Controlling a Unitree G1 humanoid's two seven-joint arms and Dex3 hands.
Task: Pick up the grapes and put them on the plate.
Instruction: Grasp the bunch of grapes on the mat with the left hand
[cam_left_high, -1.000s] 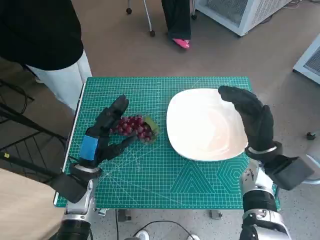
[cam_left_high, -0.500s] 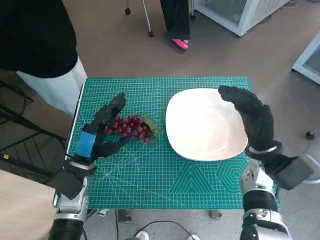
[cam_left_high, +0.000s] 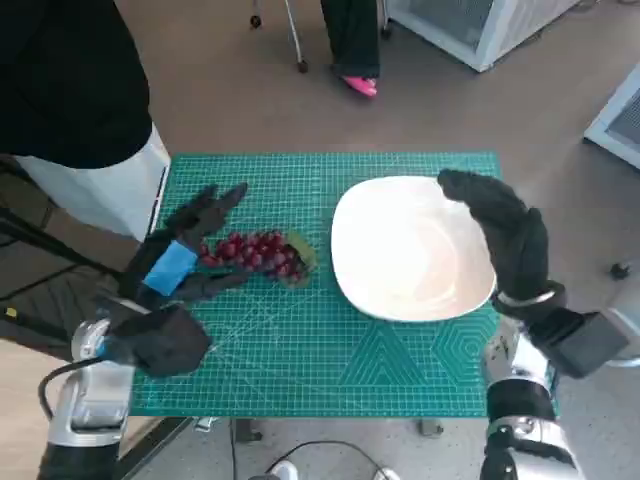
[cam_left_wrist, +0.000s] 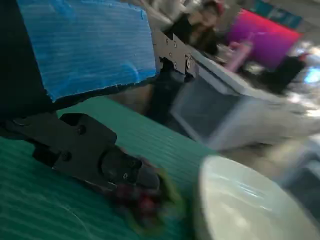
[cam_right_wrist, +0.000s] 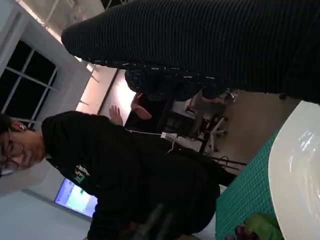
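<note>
A bunch of dark red grapes (cam_left_high: 257, 253) with a green leaf lies on the green cutting mat, left of the white plate (cam_left_high: 410, 247). My left hand (cam_left_high: 183, 258) sits at the bunch's left end, fingers spread on either side of it, holding nothing. In the left wrist view the grapes (cam_left_wrist: 143, 201) show blurred just past the black fingers (cam_left_wrist: 90, 155), with the plate (cam_left_wrist: 245, 205) beyond. My right hand (cam_left_high: 505, 238) hovers open over the plate's right edge. The right wrist view shows the glove (cam_right_wrist: 215, 45), the plate's rim (cam_right_wrist: 295, 175) and a bit of the grapes (cam_right_wrist: 247, 231).
The green mat (cam_left_high: 320, 350) covers the small table. A person in black with white trousers (cam_left_high: 90, 110) stands close at the table's far left corner. Another person's legs (cam_left_high: 355, 45) show beyond the table. A white cabinet (cam_left_high: 470, 25) stands at the far right.
My left arm has swung out to the left and the hand has slid left and back along the grapes, its fingers now spread wider. The grapes, plate and right hand have stayed put.
</note>
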